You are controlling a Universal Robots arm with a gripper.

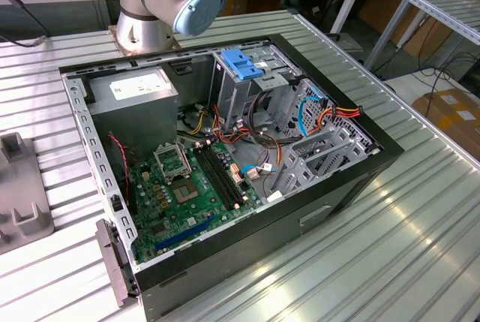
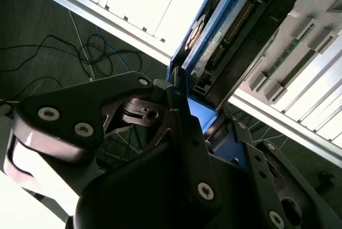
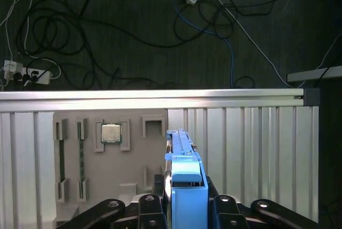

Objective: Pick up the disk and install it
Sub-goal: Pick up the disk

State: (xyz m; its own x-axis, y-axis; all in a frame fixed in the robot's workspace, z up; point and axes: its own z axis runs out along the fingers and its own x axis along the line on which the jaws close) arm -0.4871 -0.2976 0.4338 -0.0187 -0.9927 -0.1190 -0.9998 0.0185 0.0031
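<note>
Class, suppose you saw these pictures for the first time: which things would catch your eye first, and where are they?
In the exterior view, the open computer case lies on the ribbed metal table, with its green circuit board exposed and a bright blue bracket on top of the drive bay. In the first wrist view, the tool is shut on the blue-framed disk.

- One disk [image 3: 185, 182] — blue-railed.
- One tool [image 3: 185, 210].
- One open computer case [image 1: 240, 251] — one motherboard [image 1: 174, 196] inside.
- One power supply [image 1: 139, 95].
- One processor chip [image 3: 110, 132].
- One grey parts tray [image 3: 136, 157].
</note>
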